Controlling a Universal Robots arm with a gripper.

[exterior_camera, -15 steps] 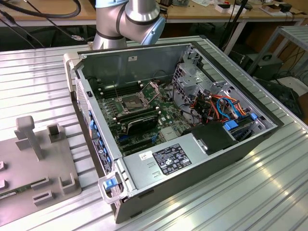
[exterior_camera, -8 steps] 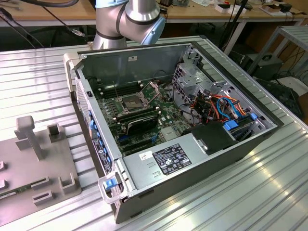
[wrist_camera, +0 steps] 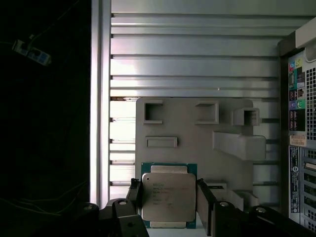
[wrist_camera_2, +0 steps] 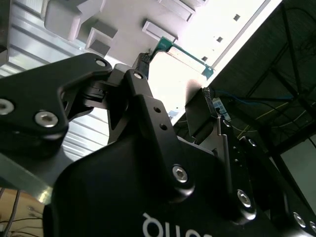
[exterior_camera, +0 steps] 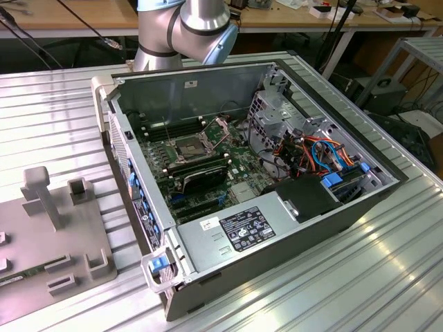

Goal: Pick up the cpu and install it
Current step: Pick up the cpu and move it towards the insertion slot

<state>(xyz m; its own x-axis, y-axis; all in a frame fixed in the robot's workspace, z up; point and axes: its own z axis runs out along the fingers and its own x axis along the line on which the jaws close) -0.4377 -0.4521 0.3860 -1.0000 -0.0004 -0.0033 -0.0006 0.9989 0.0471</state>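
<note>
Closest to you, the gripper (wrist_camera_2: 175, 74) hangs over the grey fixture plate (wrist_camera: 187, 128) with its jaws apart and the cpu held between them. In the first wrist view its fingers (wrist_camera: 204, 197) frame the cpu (wrist_camera: 169, 196), which is held above that plate, metal face up, near the plate's edge. In the second wrist view the chip's green rim sits between the fingertips, so you have gripped it. Just beside the plate stands the open computer case (exterior_camera: 208, 90), and inside it the socket (exterior_camera: 188, 147) shows a dark, unfilled centre. By my reading, the pick is done and the install remains to be done.
</note>
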